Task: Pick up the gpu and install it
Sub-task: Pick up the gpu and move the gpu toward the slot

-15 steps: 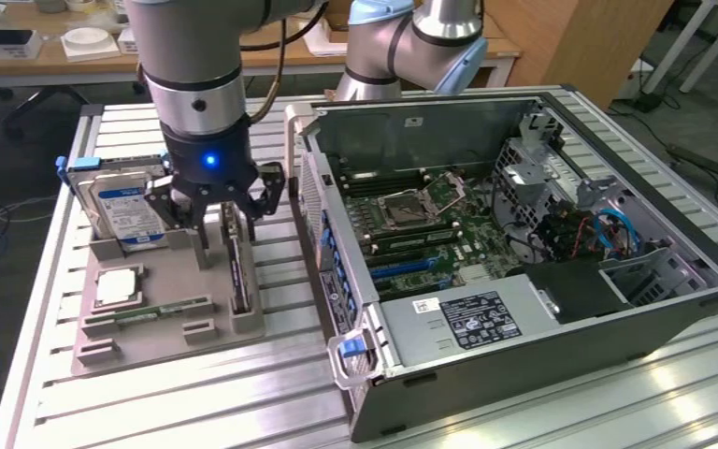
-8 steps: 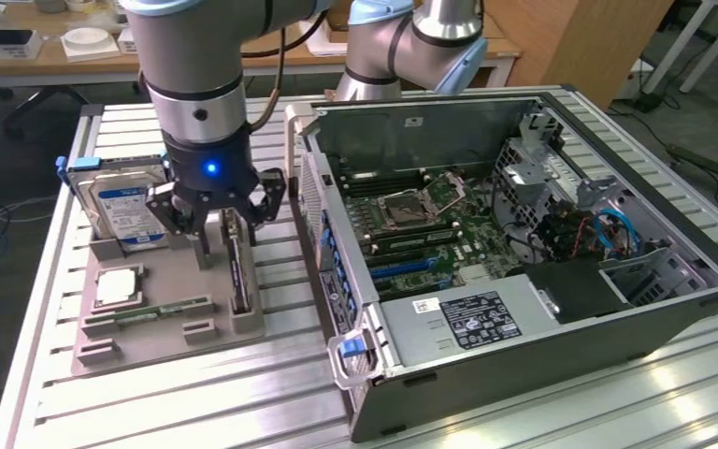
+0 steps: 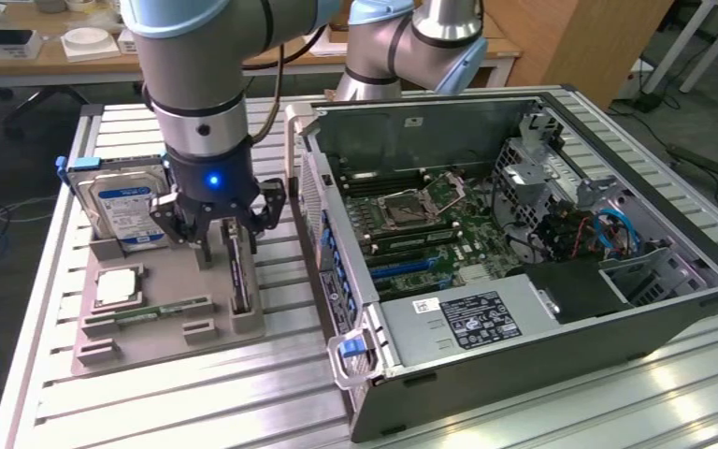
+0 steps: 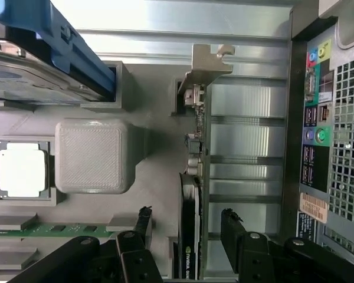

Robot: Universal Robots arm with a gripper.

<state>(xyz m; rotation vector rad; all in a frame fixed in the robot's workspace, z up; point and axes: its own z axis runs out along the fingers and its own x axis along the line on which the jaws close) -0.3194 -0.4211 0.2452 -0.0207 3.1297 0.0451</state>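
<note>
The tool [image 3: 228, 245] [image 4: 186, 212], its fingers spread apart, straddles the gpu [image 3: 239, 281] [image 4: 198, 147] standing on edge in the grey holder [image 3: 160, 329].

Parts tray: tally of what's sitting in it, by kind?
hard drive: 1
CPU: 1
memory stick: 1
gpu: 1
Total on the tray: 4
</note>
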